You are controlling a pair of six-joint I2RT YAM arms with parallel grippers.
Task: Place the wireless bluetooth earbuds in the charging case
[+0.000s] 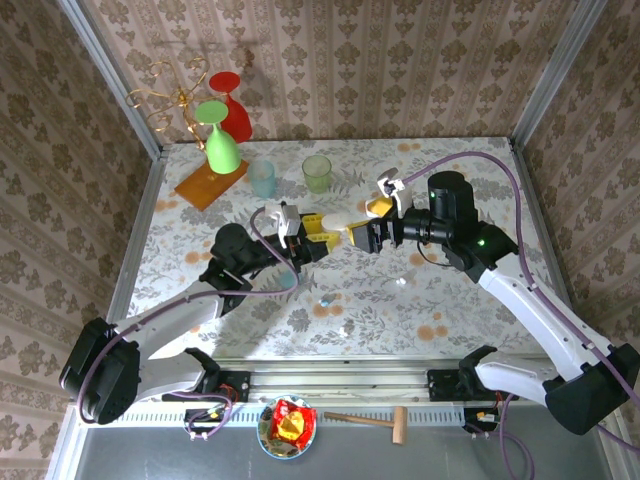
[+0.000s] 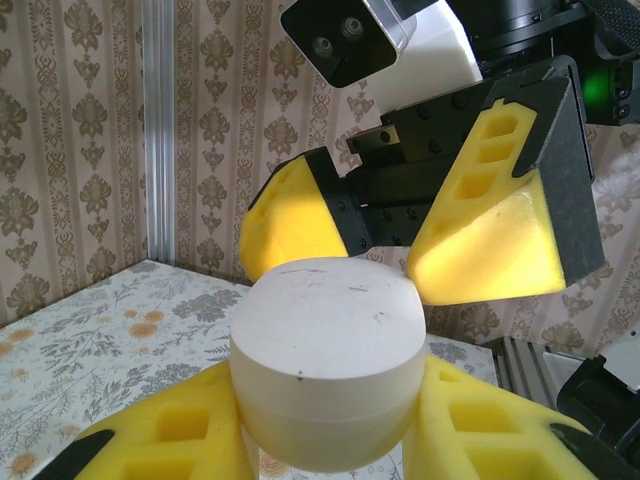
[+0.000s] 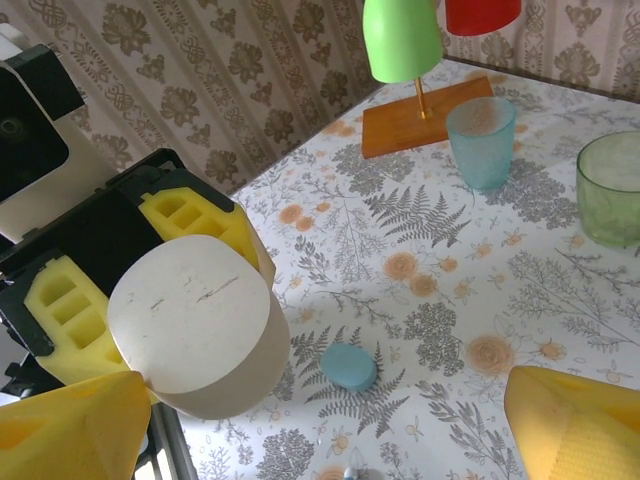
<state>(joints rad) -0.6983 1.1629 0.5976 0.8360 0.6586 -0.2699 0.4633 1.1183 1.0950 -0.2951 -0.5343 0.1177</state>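
1. Case [image 2: 325, 370] sits pinched in my left gripper [image 2: 325, 440], lifted off the worktop [image 1: 430, 180].
2. Right gripper [image 2: 380, 235] gapes wide just beside its top; buds [image 1: 400, 282] lie loose below.
3. Next, I reckon: pop it open.

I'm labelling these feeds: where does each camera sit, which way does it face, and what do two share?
Top external: above and behind the bases, looking down on the table; both arms show.
Left wrist: on the left arm, looking past the left gripper, shut on the case, at the open right gripper.
Right wrist: on the right arm, looking between its fingers at the table.
Shared: both wrist views show the case.
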